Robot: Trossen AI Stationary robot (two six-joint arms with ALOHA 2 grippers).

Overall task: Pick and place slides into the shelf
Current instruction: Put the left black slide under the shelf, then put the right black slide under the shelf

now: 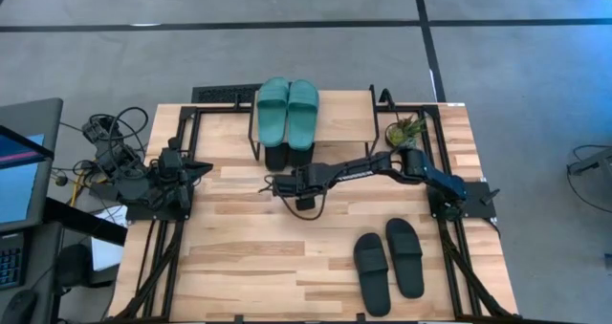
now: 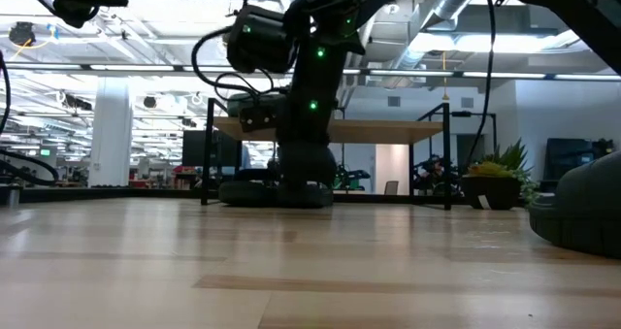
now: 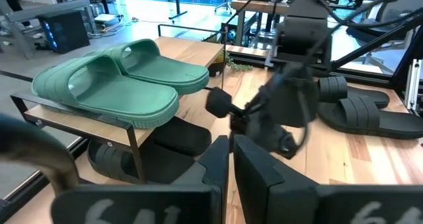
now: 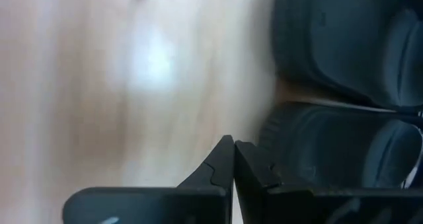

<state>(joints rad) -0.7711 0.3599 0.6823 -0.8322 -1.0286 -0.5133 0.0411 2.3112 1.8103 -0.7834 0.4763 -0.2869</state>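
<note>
Pale wooden planks make up the counter (image 1: pixel 249 257), ringed by a black frame. At its far edge stands the shelf (image 1: pixel 339 123), a light board on thin black legs. On that top board lies the teal-green pair of slides (image 1: pixel 287 111), side by side. Under the board, on the counter, sits a black pair (image 3: pixel 165 141), partly hidden. Another black pair (image 1: pixel 389 264) lies on the bare planks near the right front, well apart from the shelf. Just in front of the shelf, the right end effector (image 1: pixel 273 183) hangs with its fingers closed on nothing. Beside the left edge, the left end effector (image 1: pixel 204 167) waits, fingers together and empty. A potted plant (image 1: pixel 405 131) stands beside the shelf's right end.
</note>
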